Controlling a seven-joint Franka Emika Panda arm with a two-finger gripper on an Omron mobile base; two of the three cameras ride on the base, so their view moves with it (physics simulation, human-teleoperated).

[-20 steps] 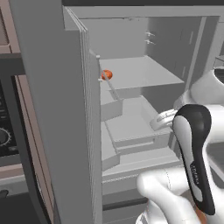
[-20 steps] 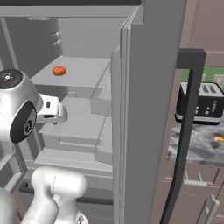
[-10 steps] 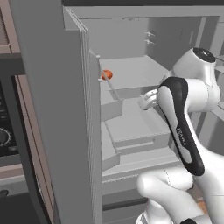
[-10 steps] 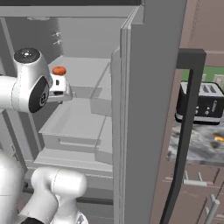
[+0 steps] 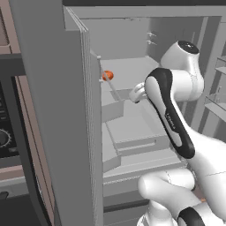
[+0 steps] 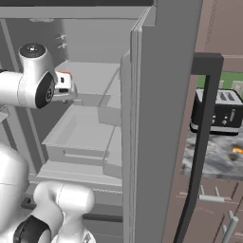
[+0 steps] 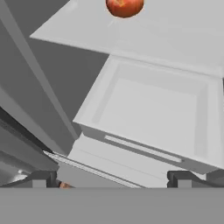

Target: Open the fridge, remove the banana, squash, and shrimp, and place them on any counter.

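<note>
The grey fridge [image 5: 48,110] stands open, its door [image 6: 161,118] swung wide on each side of me. My gripper [image 5: 134,93] reaches inside at upper-shelf height, open, with nothing between its fingertips [image 7: 41,179]. From the hand, the gripper [image 7: 113,180] looks down on a bare white drawer [image 7: 148,109] below a shelf [image 7: 175,35]. A round red-orange squash [image 7: 124,6] lies on that shelf, just ahead of the gripper [image 6: 64,86]. The banana and shrimp are out of view. The marbled counter [image 6: 213,154] lies right of the fridge.
A black toaster [image 6: 217,111] stands on the counter, with a small orange thing [image 6: 236,151] beside it. The black-fronted wall oven [image 5: 6,132] is left of the fridge. A dark door handle [image 6: 199,142] hangs in front of the counter. My white arm [image 5: 170,119] crosses the fridge opening.
The arm has risen and stretched deeper into the fridge, carrying the gripper from the drawer level up to the shelf with the red-orange squash. The jaws stayed open.
</note>
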